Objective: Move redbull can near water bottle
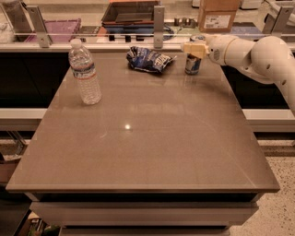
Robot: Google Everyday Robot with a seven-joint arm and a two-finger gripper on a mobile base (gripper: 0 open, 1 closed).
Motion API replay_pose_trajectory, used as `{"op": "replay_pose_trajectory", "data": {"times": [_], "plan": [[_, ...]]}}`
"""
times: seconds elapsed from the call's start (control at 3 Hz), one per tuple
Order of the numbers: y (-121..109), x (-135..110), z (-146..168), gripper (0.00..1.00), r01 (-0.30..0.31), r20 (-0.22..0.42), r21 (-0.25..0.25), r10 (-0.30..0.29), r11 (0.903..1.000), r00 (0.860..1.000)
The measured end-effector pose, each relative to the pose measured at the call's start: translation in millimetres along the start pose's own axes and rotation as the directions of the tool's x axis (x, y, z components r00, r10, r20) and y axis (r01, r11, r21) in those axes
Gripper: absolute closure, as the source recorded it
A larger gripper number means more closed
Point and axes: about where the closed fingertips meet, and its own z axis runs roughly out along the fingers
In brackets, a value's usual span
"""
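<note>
The white arm (251, 54) reaches in from the right edge of the view. Its thick rounded links bend at an elbow-like joint near the far right and then run nearly level toward the left, above the far right corner of the counter (147, 156). At its end, the gripper (194, 48) points left, and its tan tip sits in front of the upper part of the redbull can (192, 65), below the can's lid. Whether the jaws are clenched on the can or released cannot be told from this angle. The redbull can stands upright on the counter near the far right corner, with its reflection faint on the brown surface below it. Just to its left, apart from it, lies a crumpled dark blue snack bag (150, 60). The water bottle (85, 73) stands upright, white cap on, near the far left of the counter, well apart from the can, with the bag between the two along the back edge. The near half of the counter shows only a small bright glint of light. Behind the counter are a cardboard box (218, 14) beyond the gripper, a dark tray (131, 11) and a purple bin (60, 28).
</note>
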Motion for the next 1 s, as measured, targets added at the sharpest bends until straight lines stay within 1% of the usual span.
{"op": "replay_pose_trajectory", "data": {"times": [0.67, 1.0], "plan": [[4.4, 0.7, 4.7, 0.84, -0.001, -0.001, -0.009, 0.001, 1.0, 1.0], [6.6, 1.1, 7.0, 1.0, -0.002, -0.001, -0.013, 0.002, 0.9999, 1.0]]}}
